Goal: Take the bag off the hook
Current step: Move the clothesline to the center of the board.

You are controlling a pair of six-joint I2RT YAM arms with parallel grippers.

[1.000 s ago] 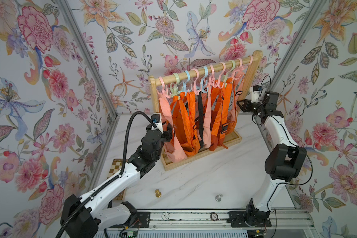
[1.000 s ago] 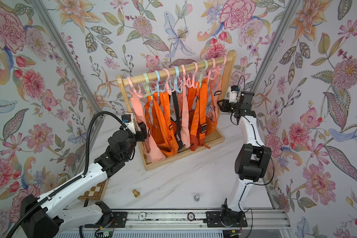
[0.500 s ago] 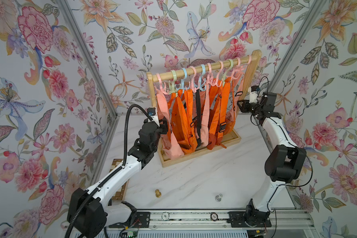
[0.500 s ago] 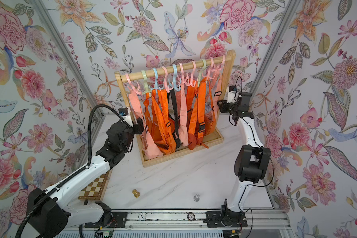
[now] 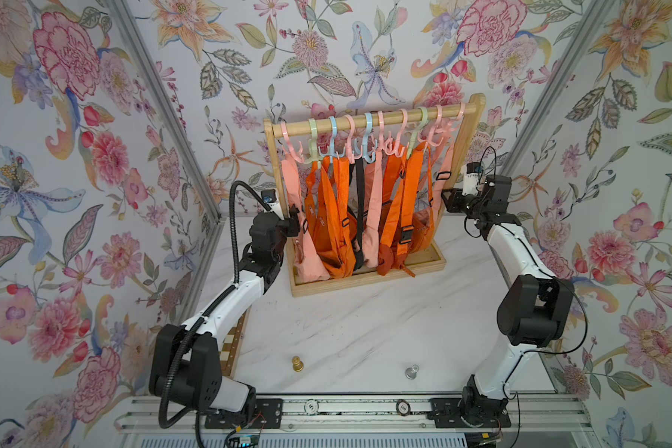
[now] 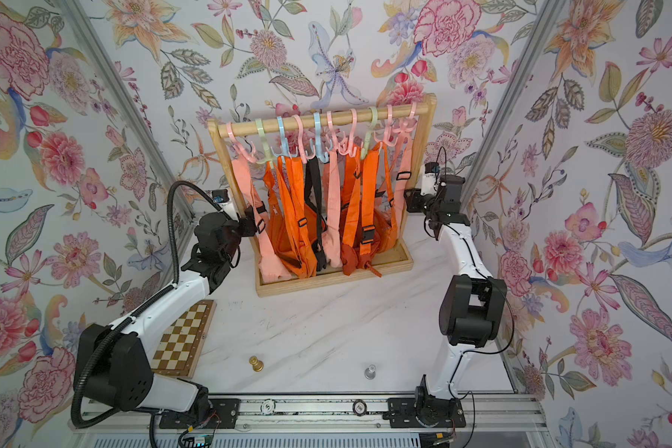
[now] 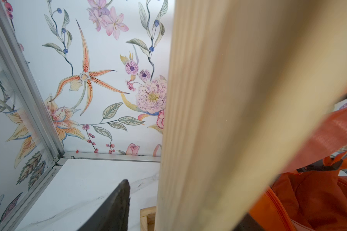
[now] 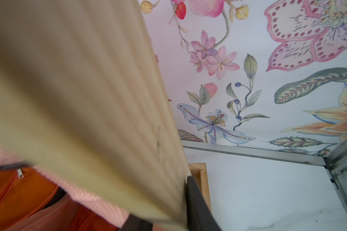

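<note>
Bags on hooks, long axis vertical, straps uppermost.

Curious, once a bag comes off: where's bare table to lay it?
Bare: the white marble tabletop between the wooden rack and the gold chess pawn and silver chess pawn. Crowded: inside the rack, packed with orange and pink bags.

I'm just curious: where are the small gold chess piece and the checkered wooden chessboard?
small gold chess piece [image 6: 255, 364], in a top view, on its body
checkered wooden chessboard [image 6: 182, 338], in a top view, mid-board squares
</note>
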